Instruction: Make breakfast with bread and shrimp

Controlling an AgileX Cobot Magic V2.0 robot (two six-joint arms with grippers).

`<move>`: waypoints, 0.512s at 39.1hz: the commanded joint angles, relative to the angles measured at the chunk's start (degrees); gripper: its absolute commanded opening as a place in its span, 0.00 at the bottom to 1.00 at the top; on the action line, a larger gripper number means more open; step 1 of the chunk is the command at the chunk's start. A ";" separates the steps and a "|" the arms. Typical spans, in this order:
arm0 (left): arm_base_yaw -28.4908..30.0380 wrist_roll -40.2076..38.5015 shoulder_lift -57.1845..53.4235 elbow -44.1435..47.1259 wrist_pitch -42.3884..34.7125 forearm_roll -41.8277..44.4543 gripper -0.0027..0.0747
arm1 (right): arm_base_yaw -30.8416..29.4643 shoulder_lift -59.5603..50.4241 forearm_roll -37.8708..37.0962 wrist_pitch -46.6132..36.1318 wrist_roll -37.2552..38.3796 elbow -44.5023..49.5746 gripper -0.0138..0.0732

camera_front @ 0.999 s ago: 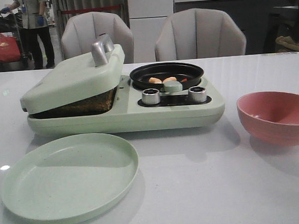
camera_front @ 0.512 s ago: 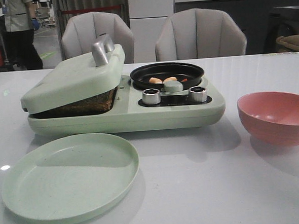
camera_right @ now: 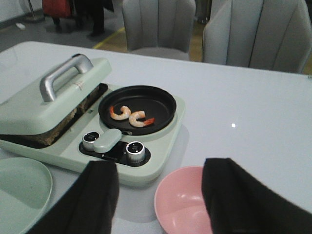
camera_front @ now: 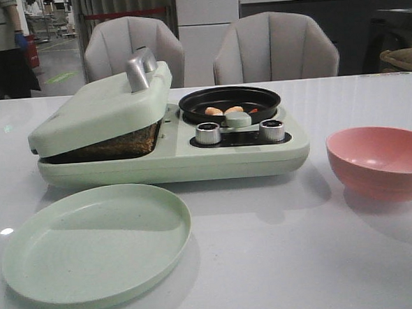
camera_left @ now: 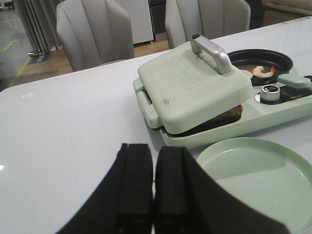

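Two shrimp [camera_right: 130, 115] lie curled in the round black pan [camera_right: 161, 100] of the pale green breakfast maker [camera_front: 171, 163], exactly where they lay a second ago; on the table [camera_front: 282, 262] nothing has shifted, and only a person [camera_front: 0, 41] beyond its far left corner has walked further out of view. Judging by that, cooking is under way but the right arm is already on the move. Dark toasted bread [camera_left: 222, 116] shows as a thin edge under the hinged press lid [camera_left: 190, 87], which rests tilted on it and must be lifted by its metal handle [camera_left: 212, 52] before the bread can come out. Near the front left corner waits a green plate [camera_front: 96, 245], bare; towards the right edge stands a pink bowl [camera_front: 381, 161], also bare. Left gripper [camera_left: 153, 190] has its pads nearly together, holding nothing; right gripper [camera_right: 161, 195] hangs spread wide above the bowl.
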 commanded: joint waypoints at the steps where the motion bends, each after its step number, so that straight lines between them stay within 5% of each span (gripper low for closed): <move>1: -0.30 -0.54 0.50 -1.51 -5.01 -1.22 0.18 | 0.54 -6.40 0.17 -7.20 -0.07 2.71 0.72; 13: -0.30 -0.54 0.50 -1.51 -5.01 -1.22 0.18 | 0.54 -15.23 0.10 -8.15 -0.07 10.01 0.70; 20: -0.30 -0.54 0.50 -1.51 -5.01 -1.22 0.18 | 0.54 -15.23 0.10 -8.36 -0.07 10.01 0.39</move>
